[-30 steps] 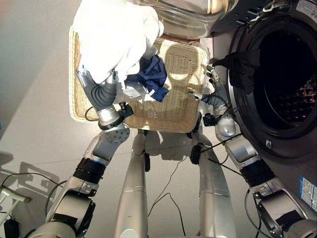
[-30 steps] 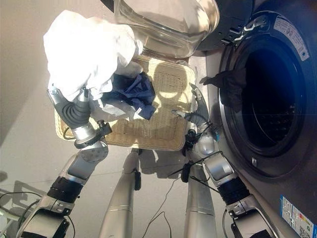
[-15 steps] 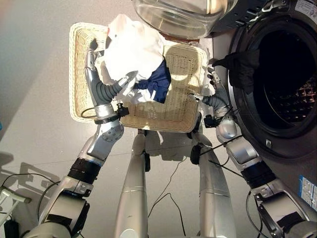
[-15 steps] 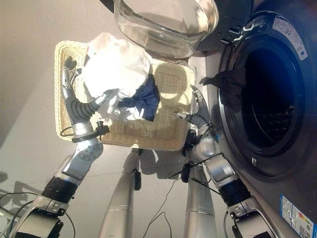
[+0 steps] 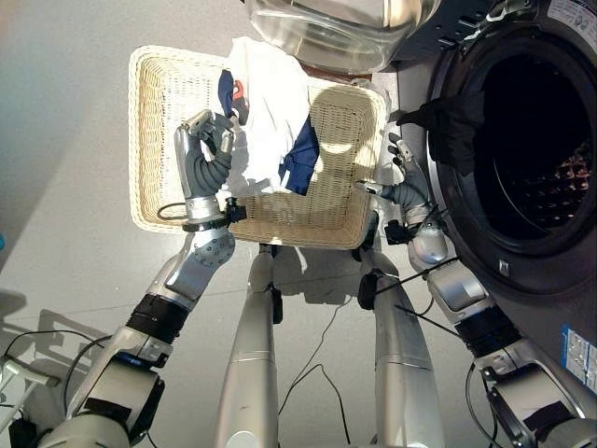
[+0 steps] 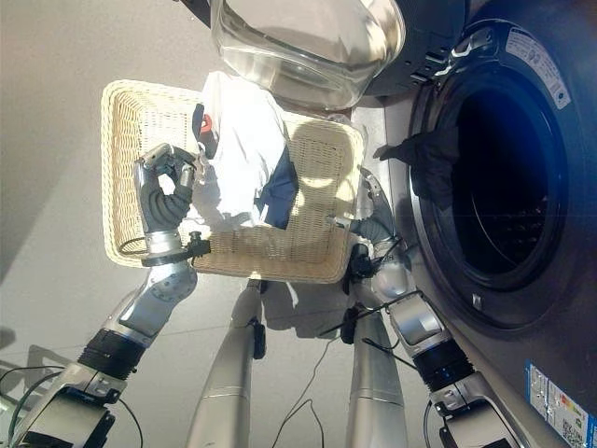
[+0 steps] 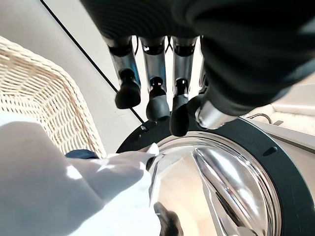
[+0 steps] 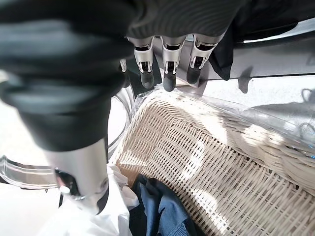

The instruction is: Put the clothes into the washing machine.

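Our left hand [image 5: 201, 149] hangs over the wicker basket [image 5: 154, 112] with fingers curled on nothing; the white clothes [image 5: 270, 112] and a blue garment [image 5: 300, 163] lie in the basket, not gripped. Our right hand [image 5: 396, 177] rests relaxed and empty by the basket's right edge, beside the open washing machine [image 5: 522, 140], where a dark garment [image 5: 457, 126] drapes over the rim.

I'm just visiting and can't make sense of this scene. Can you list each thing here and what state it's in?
Washing machine door: swung open.
Washing machine drum: open, dark cloth hanging over its rim.
Basket: on the floor, holding clothes.
White garment: lying loose in the basket.
Dark blue garment: in the basket, partly under the white one.
Left hand: curled, holding nothing.
Right hand: open, at the basket's edge.
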